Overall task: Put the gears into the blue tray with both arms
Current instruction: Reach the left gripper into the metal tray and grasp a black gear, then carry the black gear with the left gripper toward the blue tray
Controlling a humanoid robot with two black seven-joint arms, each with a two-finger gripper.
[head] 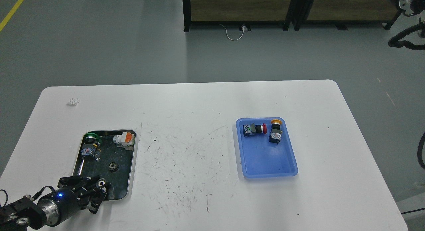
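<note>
White table [199,124], rounded corners, top heavily scuffed with dark marks around the centre. Directly on it: metal tray [132,171] near the front-left, blue tray [265,169] right of centre, small white ribbed piece [73,101] at the back-left. Trays are set well apart.

left arm [40,207] low, blue-lit | end effector [96,191] fingers spread

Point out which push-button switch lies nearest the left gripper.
The green-capped switch in the metal tray, just beyond the left gripper. The orange one sits farther right; the red-capped and yellow-capped lie in the blue tray.
</note>
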